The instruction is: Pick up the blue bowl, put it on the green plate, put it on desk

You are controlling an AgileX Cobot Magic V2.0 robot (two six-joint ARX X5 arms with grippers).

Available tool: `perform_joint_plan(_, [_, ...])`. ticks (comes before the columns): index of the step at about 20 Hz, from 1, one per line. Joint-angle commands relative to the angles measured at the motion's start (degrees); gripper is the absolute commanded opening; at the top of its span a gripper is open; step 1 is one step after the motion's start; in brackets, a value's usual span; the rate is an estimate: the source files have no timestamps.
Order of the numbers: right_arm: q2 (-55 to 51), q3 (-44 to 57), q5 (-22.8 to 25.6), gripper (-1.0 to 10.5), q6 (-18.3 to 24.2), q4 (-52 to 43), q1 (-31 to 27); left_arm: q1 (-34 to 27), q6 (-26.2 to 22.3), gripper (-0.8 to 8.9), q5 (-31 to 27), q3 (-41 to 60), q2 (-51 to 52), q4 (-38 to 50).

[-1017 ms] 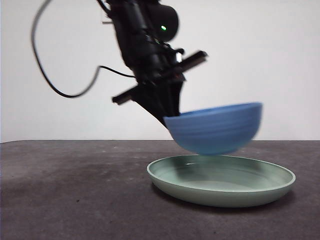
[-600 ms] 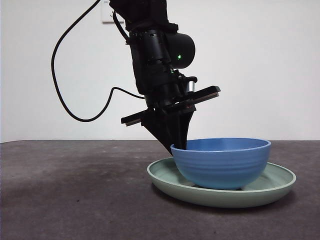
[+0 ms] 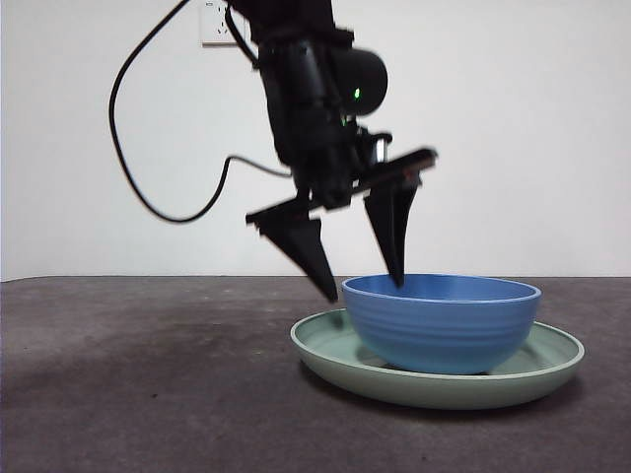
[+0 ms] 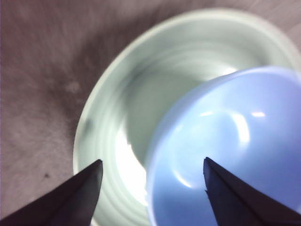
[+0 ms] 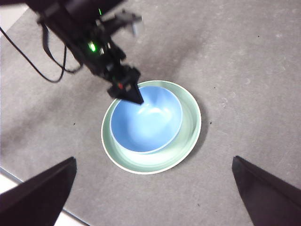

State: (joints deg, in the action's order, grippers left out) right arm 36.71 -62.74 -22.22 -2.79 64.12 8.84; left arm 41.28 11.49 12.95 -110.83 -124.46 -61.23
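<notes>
The blue bowl [image 3: 444, 325] stands upright in the green plate [image 3: 325, 357], which lies on the desk [image 3: 148, 394]. My left gripper [image 3: 365, 290] is open and tilted. One jaw is just outside the bowl's left rim, the other just above its inside; neither grips it. In the left wrist view the bowl [image 4: 235, 155] and the plate [image 4: 141, 94] lie between the spread jaws of this gripper [image 4: 152, 161]. My right gripper [image 5: 154, 160] is open and empty, high above the bowl [image 5: 146, 120] and the plate [image 5: 190, 127].
The left arm's black cable [image 3: 148, 197] loops down on the left in front of a white wall with a socket [image 3: 215, 25]. The desk's edge [image 5: 9, 174] shows in the right wrist view. Bare desk [image 5: 244, 70] surrounds the plate.
The left gripper lowered the tilted bowl from above the plate into it. Its jaws have now opened and let go of the bowl's rim.
</notes>
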Motion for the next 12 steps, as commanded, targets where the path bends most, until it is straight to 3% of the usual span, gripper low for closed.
perform_joint_plan(1, [0.1,-1.1,0.2,6.4,0.4,-0.2,0.0,0.3,-1.1,4.93,0.0,-6.8,-1.2,-4.7])
perform_joint_plan(3, [0.2,-1.1,0.2,6.4,0.5,-0.2,0.0,0.3,-5.0,6.93,0.0,-12.4,-1.2,-12.3])
perform_joint_plan(4, [0.2,-1.1,0.3,6.4,0.5,-0.2,0.0,0.4,-6.6,7.20,0.0,-15.0,-1.2,-16.0])
perform_joint_plan(6, [0.3,-1.1,1.2,6.4,0.5,-0.2,0.0,0.4,-8.1,7.20,0.0,-19.0,-0.9,-21.7])
perform_joint_plan(10, [0.3,-1.0,6.3,6.4,0.5,-0.2,0.0,0.7,-8.3,7.19,1.9,-19.4,4.9,-22.3])
perform_joint_plan(12, [0.3,-1.0,6.2,6.4,0.5,-0.6,0.0,1.2,-8.9,7.19,1.9,-19.1,9.4,-22.6])
